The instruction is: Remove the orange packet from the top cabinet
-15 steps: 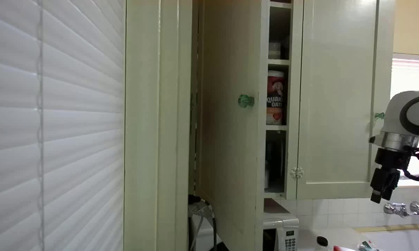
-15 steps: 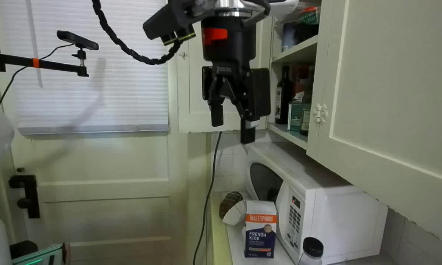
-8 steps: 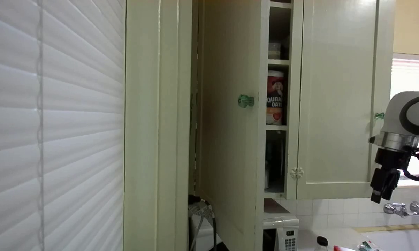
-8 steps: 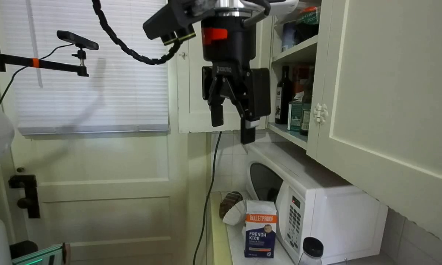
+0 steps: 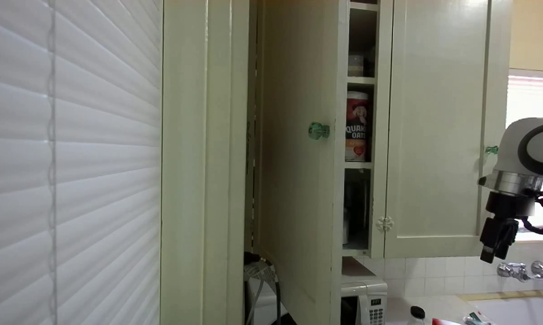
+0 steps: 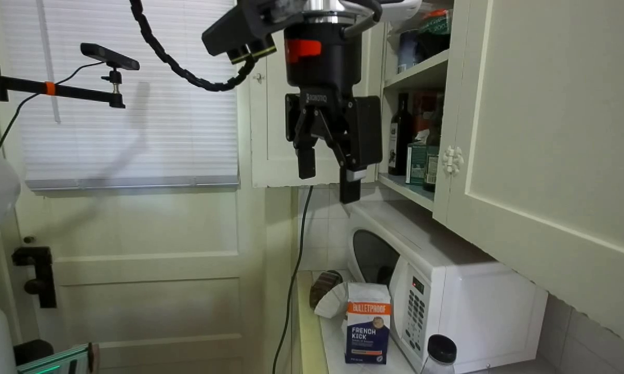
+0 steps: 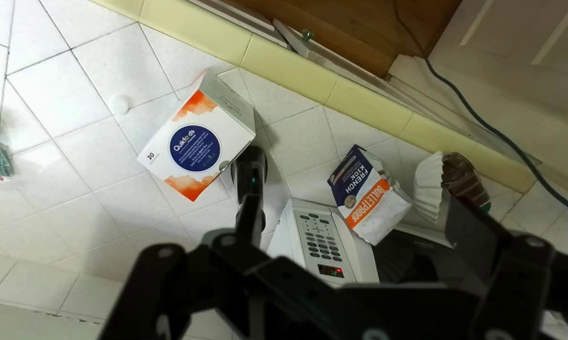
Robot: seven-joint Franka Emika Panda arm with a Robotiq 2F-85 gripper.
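Observation:
The top cabinet has cream-white walls and stands with its shelves exposed in both exterior views. Its open door, with a green knob, covers much of the inside in an exterior view. An orange-red packet can be made out on an upper shelf in an exterior view. My gripper hangs pointing down in front of the cabinet, outside it and apart from the shelves. Its fingers stand apart with nothing between them. Seen from the wrist, the open gripper is above the counter and microwave.
Shelves hold a Quaker Oats canister, a dark bottle, a teal box and a reddish package. Below are a microwave, a coffee bag, a black-lidded bottle and a Quikfoods box. A closed door adjoins.

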